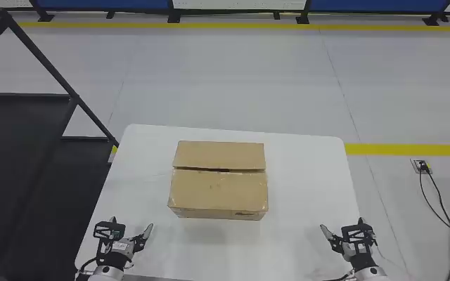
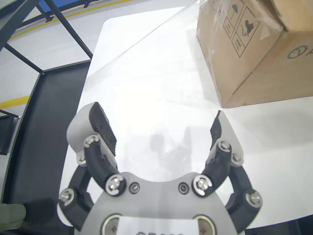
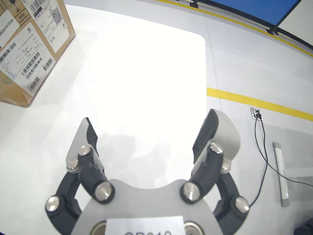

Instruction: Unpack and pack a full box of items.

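A brown cardboard box [image 1: 219,180] stands in the middle of the white table [image 1: 309,190], its top flaps folded shut with a seam between them. Its side with printed symbols and loose clear tape shows in the left wrist view [image 2: 247,40]; its labelled side shows in the right wrist view [image 3: 29,42]. My left gripper [image 1: 125,234] [image 2: 159,121] is open over the table's near left corner, nothing between its fingers. My right gripper [image 1: 346,235] [image 3: 149,125] is open over the near right corner, also holding nothing. Both stand well short of the box.
A black metal rack [image 1: 42,161] [image 2: 36,94] stands close along the table's left edge. On the floor to the right lie a yellow line [image 1: 397,149], a floor socket with a black cable [image 3: 259,133] and a grey bar [image 3: 280,172].
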`<state>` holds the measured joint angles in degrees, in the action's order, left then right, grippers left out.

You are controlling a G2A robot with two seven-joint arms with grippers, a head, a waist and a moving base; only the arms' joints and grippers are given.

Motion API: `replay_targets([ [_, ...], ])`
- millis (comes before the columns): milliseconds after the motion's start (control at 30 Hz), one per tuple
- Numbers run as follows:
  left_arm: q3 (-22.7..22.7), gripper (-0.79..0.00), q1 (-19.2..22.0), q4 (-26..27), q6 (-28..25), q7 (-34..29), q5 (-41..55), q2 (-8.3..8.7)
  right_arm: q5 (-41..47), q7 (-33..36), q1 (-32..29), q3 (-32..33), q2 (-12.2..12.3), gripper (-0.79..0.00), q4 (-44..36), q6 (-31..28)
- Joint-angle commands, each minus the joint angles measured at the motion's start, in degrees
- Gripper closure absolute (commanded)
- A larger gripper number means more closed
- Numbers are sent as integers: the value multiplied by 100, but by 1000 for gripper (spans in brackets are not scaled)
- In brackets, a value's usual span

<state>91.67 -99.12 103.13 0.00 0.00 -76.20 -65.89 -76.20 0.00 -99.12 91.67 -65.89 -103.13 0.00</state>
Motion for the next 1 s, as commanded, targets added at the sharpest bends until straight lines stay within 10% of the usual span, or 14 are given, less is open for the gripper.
replay_targets([
  [0,0,-785,0,0,0,0,0,0,0,0,0,0,0,-785,0,0],
  [967,500,-785,250,355,-247,396,427,0,163,1380,293,64,56,-785,-2020,-1238],
])
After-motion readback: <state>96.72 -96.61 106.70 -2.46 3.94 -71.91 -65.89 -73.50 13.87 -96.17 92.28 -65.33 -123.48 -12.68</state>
